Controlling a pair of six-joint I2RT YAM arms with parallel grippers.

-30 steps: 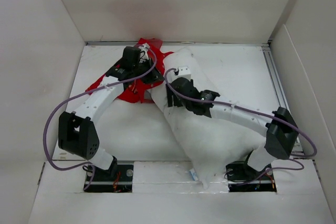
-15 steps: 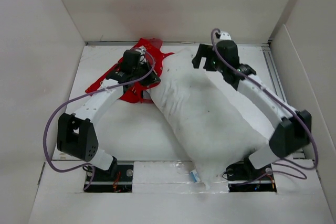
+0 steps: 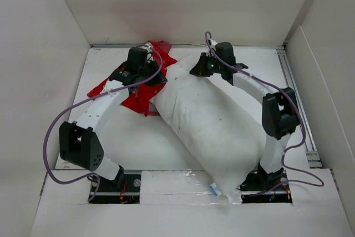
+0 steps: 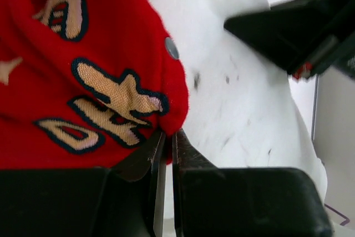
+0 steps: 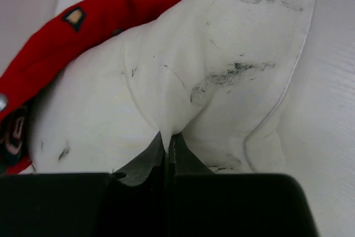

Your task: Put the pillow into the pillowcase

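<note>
The pillow [image 3: 213,123] lies slanting from the upper centre of the top view to the lower right, its far end touching the crumpled red pillowcase [image 3: 141,97] at upper left, none of it seemingly inside. The left gripper [image 4: 166,135] is clamped on the pillowcase's edge, and the right gripper [image 5: 167,137] pinches a fold at the pillow's far end. The whole insertion looks left to do.

The bright red fabric pillowcase [image 3: 138,97] is largely covered by the left arm [image 3: 105,101]. Some of its gold characters [image 4: 113,101] are cropped at the picture's edge.

Bright, even light; close-ups seemingly soft.
</note>
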